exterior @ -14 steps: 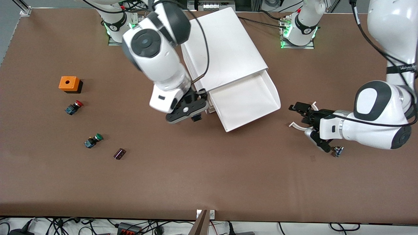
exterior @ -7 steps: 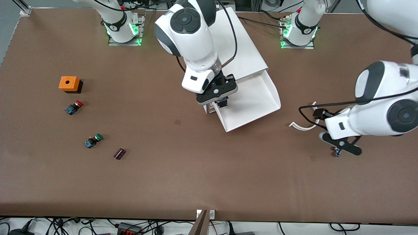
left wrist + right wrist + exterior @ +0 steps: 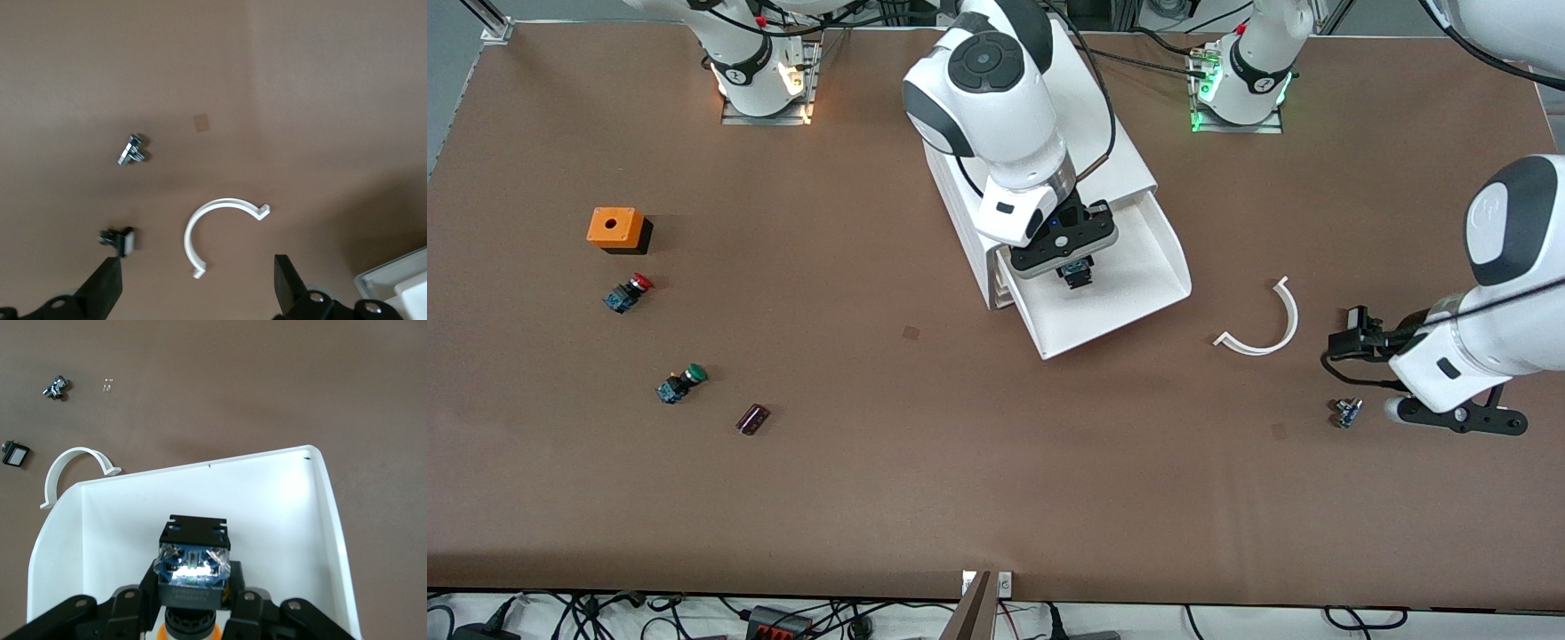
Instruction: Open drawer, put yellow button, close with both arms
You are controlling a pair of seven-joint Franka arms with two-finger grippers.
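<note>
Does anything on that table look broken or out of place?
One thing stands out: a white curved plastic strip lies loose on the table beside the open drawer, toward the left arm's end. It looks like a snapped-off piece, though from what I cannot tell. The cabinet also sits at an angle to the table's edges.

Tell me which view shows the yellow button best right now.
The right wrist view: the yellow button is at the bottom middle of the frame, gripped in the right gripper over the open drawer, orange cap just visible. In the front view it is a small dark block under the gripper. The left wrist view misses it.
</note>
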